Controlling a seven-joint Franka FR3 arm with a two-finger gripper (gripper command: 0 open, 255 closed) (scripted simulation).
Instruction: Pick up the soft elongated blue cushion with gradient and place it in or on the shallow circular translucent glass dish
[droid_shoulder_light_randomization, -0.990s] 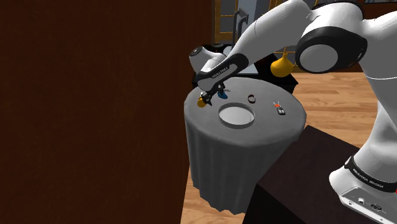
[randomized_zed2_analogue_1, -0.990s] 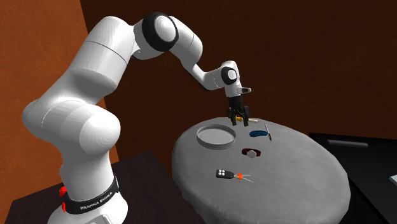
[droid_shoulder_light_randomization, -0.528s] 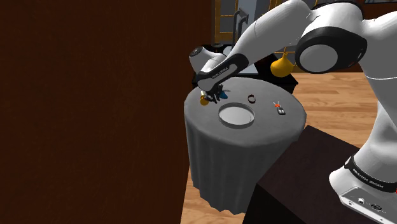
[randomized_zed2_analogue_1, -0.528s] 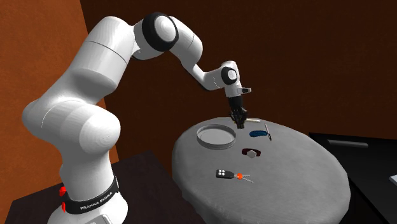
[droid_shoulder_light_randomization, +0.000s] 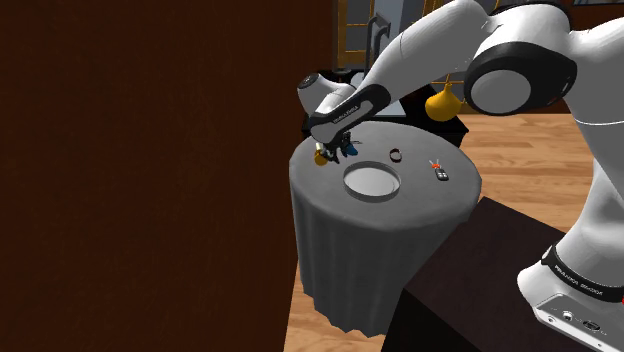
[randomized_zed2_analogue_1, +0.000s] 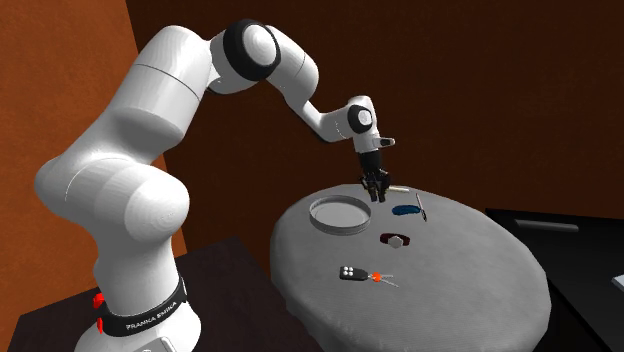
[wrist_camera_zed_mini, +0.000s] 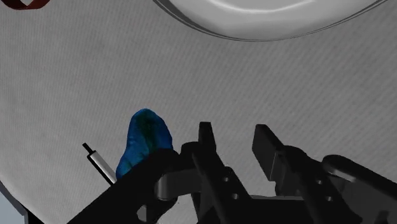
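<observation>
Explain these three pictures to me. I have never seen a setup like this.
This is a simulated white robot arm with a black two-finger gripper. One picture looks from beside its stand, one from elsewhere in the room, and one from a camera on the hand. On the round grey-clothed table lie a shallow round dish, a small blue cushion, a thin pen-like stick and a key fob. The gripper hangs beside the cushion, fingers apart, holding nothing.
</observation>
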